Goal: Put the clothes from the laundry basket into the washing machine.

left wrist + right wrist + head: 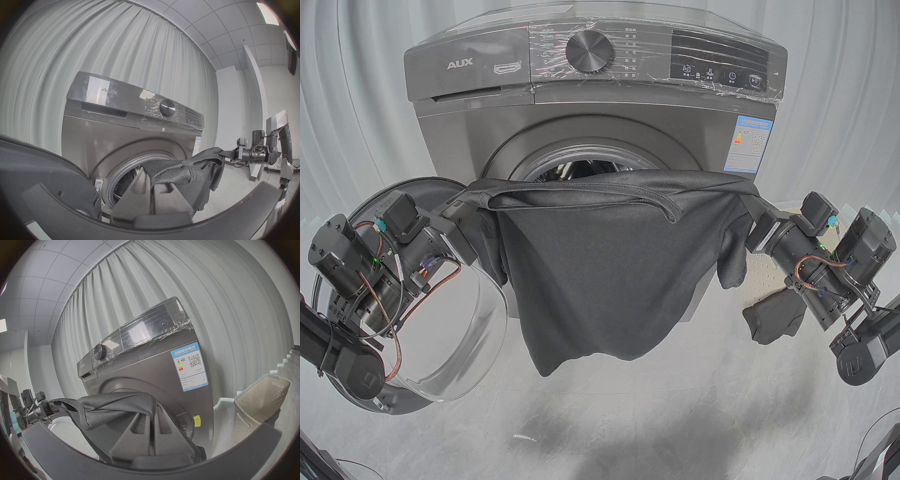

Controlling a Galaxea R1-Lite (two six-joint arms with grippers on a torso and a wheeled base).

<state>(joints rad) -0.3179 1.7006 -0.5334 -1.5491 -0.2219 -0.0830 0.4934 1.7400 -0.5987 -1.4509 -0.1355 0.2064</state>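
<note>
Shirt [600, 275] stretched between left and right jaws, both clenched on its edges, before open washing machine [469, 134]

Pleated grey curtain [350, 94], pale floor [687, 412]

Pleated grey curtain [831, 94], tiled ceiling [231, 34]

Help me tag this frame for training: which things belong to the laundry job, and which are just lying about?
Job: dark shirt, held stretched by left gripper and right gripper; washing machine; its open door; laundry basket.
Lying about: curtain; sticker on the machine.
</note>
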